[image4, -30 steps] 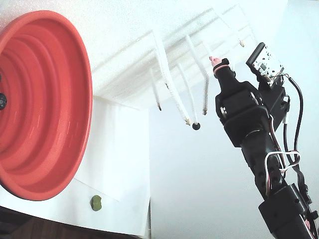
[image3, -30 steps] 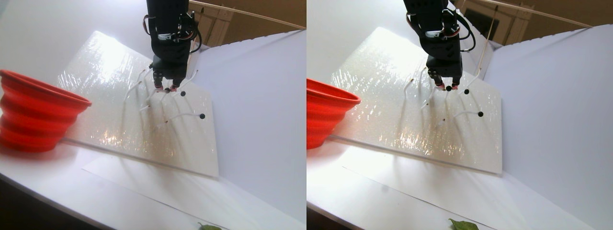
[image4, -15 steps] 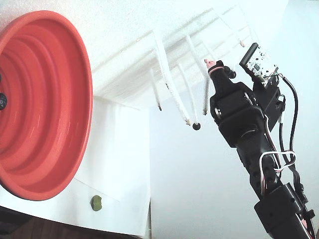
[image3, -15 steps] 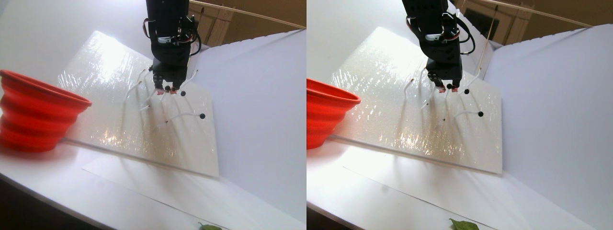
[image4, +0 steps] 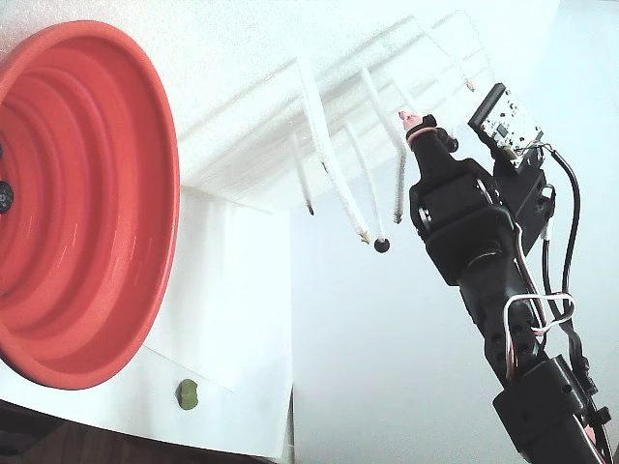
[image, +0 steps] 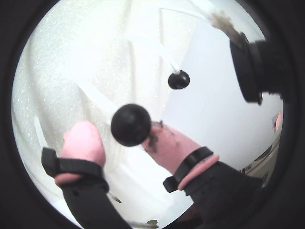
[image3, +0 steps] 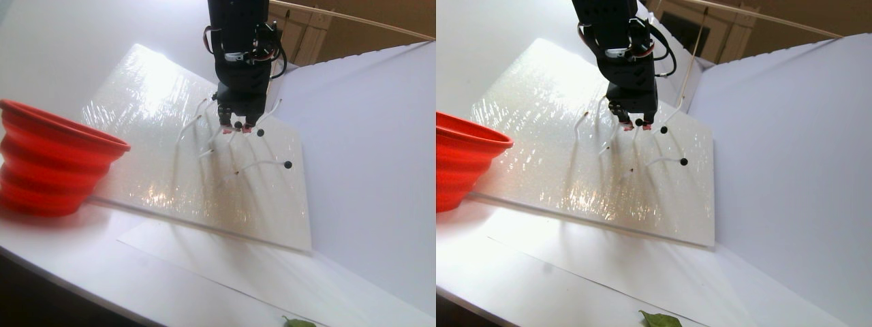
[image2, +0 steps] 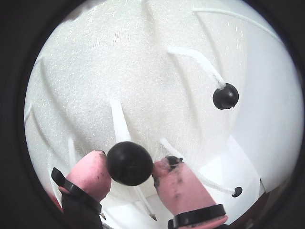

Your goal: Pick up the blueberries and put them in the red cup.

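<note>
End effector (image2: 132, 171) open around one blueberry (image2: 129, 163), a smooth matte-black ball sitting between two pink rubbery fingertips (image2: 91, 174); the fingertip on the right of that wrist view carries dark smudges. Black bands wrap the finger bases. Same ball appears in a wrist view (image: 130, 125).

Blueberries counted in a wrist view: three (one between the open fingertips, one round ball (image2: 225, 96) on the end of a thin white stalk at upper right, one small and partly hidden (image2: 237, 192) at lower right). Stalks are slender, white and slightly curved, rising from a glittery white textured sheet (image3: 197, 184).

Red cup (image3: 48, 160), glossy red-orange with stepped rings and a thick rim, stands on the white worktop (image3: 368, 157) at the sheet's left edge in the stereo pair, well apart from the end effector. Fixed view: small dark balls lie inside the cup at its left edge. Small green lump (image4: 188, 393) rests on white paper below the cup.
</note>
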